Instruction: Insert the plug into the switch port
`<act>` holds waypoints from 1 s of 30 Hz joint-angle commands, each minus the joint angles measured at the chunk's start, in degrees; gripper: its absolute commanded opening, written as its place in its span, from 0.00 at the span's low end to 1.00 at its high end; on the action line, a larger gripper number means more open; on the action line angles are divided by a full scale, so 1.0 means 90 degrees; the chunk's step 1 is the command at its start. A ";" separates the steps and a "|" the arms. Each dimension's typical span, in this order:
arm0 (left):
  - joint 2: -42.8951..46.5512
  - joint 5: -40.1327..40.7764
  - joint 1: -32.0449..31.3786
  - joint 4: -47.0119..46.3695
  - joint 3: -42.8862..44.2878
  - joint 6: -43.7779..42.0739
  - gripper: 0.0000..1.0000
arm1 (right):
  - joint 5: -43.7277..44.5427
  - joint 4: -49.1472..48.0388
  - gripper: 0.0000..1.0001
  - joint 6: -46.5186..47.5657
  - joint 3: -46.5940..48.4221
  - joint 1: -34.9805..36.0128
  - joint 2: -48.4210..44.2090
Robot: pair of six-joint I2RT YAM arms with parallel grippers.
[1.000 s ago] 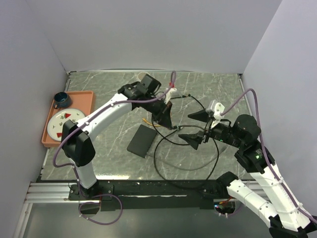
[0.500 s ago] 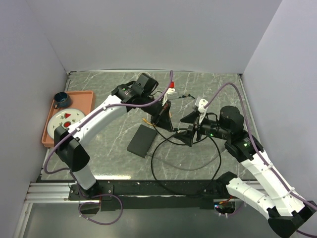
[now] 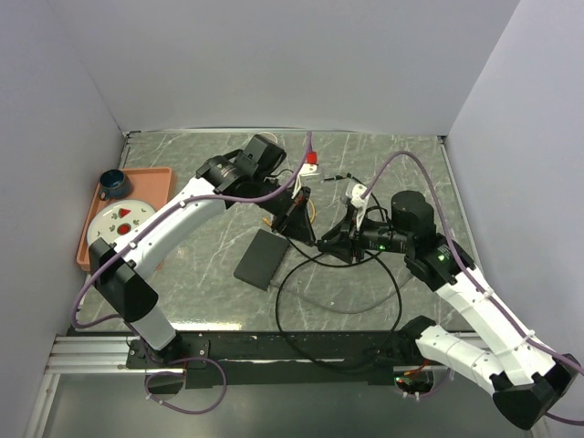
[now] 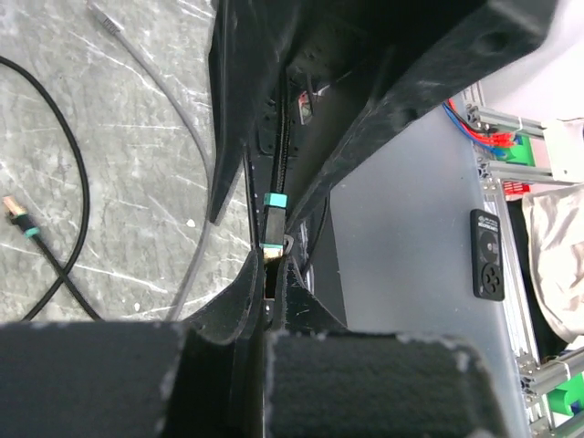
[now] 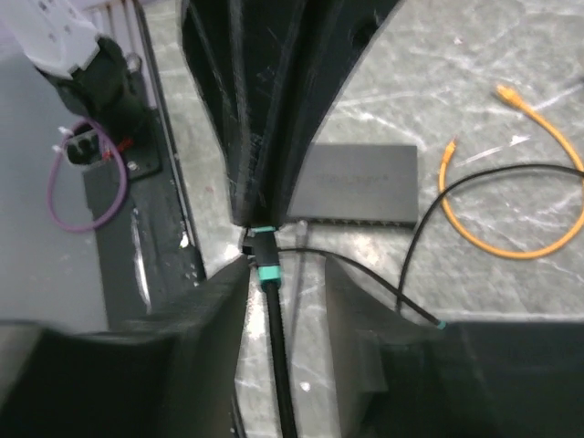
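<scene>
My left gripper (image 3: 306,232) hangs over the middle of the table, shut on the teal-banded plug (image 4: 274,224) of the black cable. Its tips (image 4: 272,265) pinch the plug's front end. My right gripper (image 3: 334,243) meets it from the right. In the right wrist view the plug (image 5: 265,265) and its cable run between the right fingers (image 5: 287,270). The left finger touches the plug; a gap stays on the other side. The flat black box (image 3: 262,259) lies just left of both grippers, its ported edge with the switch port (image 5: 356,222) facing them.
The black cable loops (image 3: 342,306) toward the near edge. An orange cable (image 5: 511,228) lies beside the box. A grey cable (image 4: 146,82) runs in front. The orange tray (image 3: 161,178) with a plate and a blue cup sits at the far left. The cable's other teal-tipped end (image 4: 20,222) rests on the table.
My right gripper has moved left up to the left gripper and its jaws have narrowed around the cable. The left arm shifted slightly, still holding the plug.
</scene>
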State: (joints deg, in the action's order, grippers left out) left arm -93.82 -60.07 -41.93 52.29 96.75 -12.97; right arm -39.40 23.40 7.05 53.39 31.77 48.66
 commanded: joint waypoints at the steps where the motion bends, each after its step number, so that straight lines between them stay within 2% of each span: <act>1: 0.0434 -0.0542 -0.0028 -0.0117 0.0031 -0.0297 0.01 | -0.0056 0.0144 0.21 0.0037 0.0416 0.0103 0.0188; 3: 0.0473 -0.0503 -0.0028 -0.0156 0.0002 -0.0278 0.01 | -0.0008 0.0154 0.00 -0.0002 0.0455 0.0113 0.0227; 5: 0.0493 -0.0328 -0.0028 -0.0282 -0.0056 -0.0180 0.04 | 0.0109 0.0086 0.00 -0.0089 0.0426 0.0113 0.0228; 6: 0.0512 -0.0221 -0.0019 -0.0341 -0.0066 -0.0102 0.10 | 0.0139 0.0037 0.00 -0.0129 0.0397 0.0113 0.0218; 7: 0.0561 -0.0046 -0.0019 -0.0438 -0.0086 0.0130 0.27 | 0.0168 -0.0089 0.00 -0.0168 0.0377 0.0113 0.0169; 8: 0.0600 0.0372 0.0010 -0.0884 -0.0192 0.0336 0.34 | 0.0217 -0.0177 0.00 -0.0265 0.0300 0.0113 0.0140; 9: 0.0668 0.0714 0.0040 -0.1159 -0.0271 0.0850 0.45 | 0.0275 -0.0246 0.00 -0.0333 0.0270 0.0113 0.0091; 10: 0.0833 0.1037 0.0098 -0.1500 -0.0465 0.1116 0.64 | 0.0266 -0.0324 0.00 -0.0392 0.0192 0.0113 0.0072; 11: 0.0922 0.1533 0.0176 -0.2064 -0.0583 0.1370 0.71 | 0.0266 -0.0489 0.00 -0.0518 0.0162 0.0113 0.0052; 13: 0.1223 0.1665 0.0537 -0.2702 -0.0972 0.2122 0.80 | 0.0266 -0.0607 0.00 -0.0656 0.0094 0.0113 0.0023; 17: 0.1752 0.1850 0.1055 -0.4167 -0.1735 0.3100 0.84 | 0.0432 -0.0919 0.00 -0.1104 -0.0033 0.0103 -0.0007; 22: 0.2074 0.1724 0.1085 -0.5496 -0.2457 0.3842 0.83 | 0.0364 -0.1934 0.00 -0.1836 -0.0335 0.0093 -0.0143; 28: 0.2396 0.1169 0.1085 -0.7243 -0.3239 0.4663 0.79 | 0.0413 -0.3251 0.00 -0.3339 -0.0628 -0.0004 -0.0261; 30: 0.2485 0.1060 0.1075 -0.7363 -0.3328 0.4654 0.79 | 0.0335 -0.3410 0.00 -0.3536 -0.0629 -0.0043 -0.0232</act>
State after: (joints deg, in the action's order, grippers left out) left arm -74.65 -46.48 -32.16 -2.02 68.40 24.21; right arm -36.36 4.03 -16.10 48.03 32.36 47.79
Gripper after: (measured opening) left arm 0.788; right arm 0.125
